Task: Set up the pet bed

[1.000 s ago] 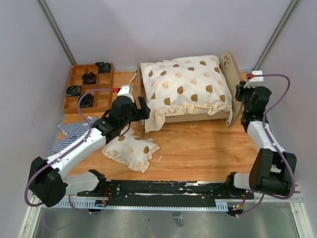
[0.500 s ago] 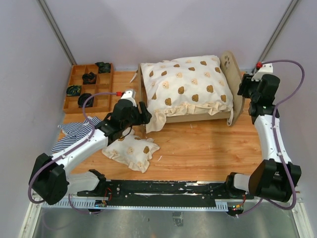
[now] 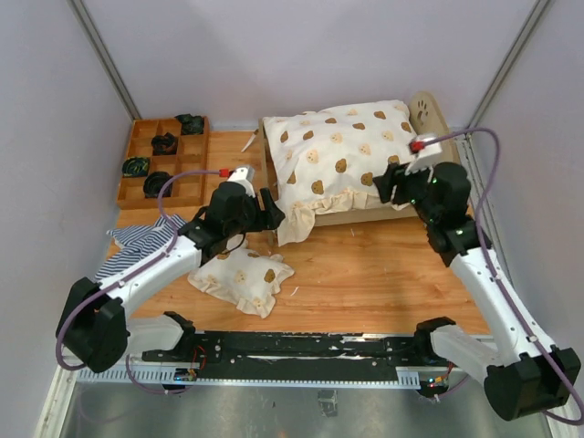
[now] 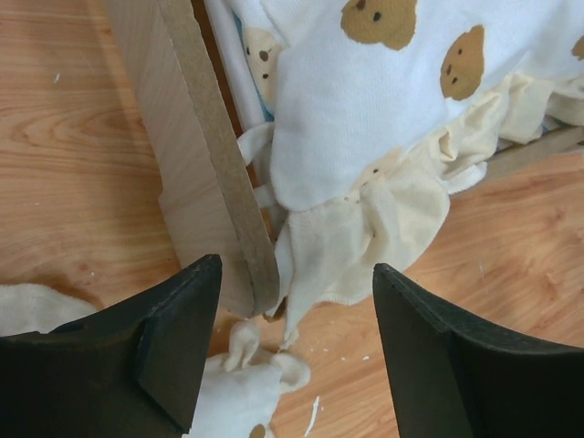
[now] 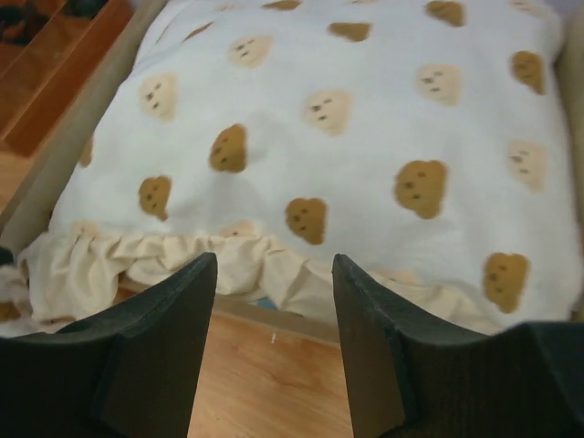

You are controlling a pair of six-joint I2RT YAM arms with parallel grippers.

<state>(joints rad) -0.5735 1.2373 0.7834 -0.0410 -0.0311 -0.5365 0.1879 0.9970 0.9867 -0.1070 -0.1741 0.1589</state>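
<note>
light plywood makes the frame of the pet bed (image 3: 347,216), which stands at the far side of the counter (image 3: 365,265), a little right of the middle. its arched headboard (image 3: 431,114) with the paw cutout is at the right end, and the flat footboard (image 3: 266,160) is at the left end. a cream quilt (image 3: 342,151) with brown and tan bear faces lies over the whole bed. its ruffled edge hangs over the near rail and falls lowest at the near left corner.

the left gripper (image 3: 266,212) is at that near left corner. in the left wrist view its fingers (image 4: 178,338) are spread. the lower corner of the footboard and the hanging ruffle lie between them. they pinch nothing, and the footboard edge is just beside one finger.

the right gripper (image 3: 388,182) is at the near side of the bed, toward the headboard end. its fingers (image 5: 155,347) are also spread, with the ruffled edge of the quilt showing between the tips. they hold nothing; whether they touch the cloth i cannot tell.

a small pillow (image 3: 242,276) with the same bear print lies on the counter, near the bed's left corner and beside the left arm. a blue-and-white striped cloth (image 3: 137,239) lies crumpled at the left edge of the counter, partly under that arm. at the far left stands a brown tray (image 3: 192,190) with compartments, and several of them hold dark things (image 3: 164,143).
</note>
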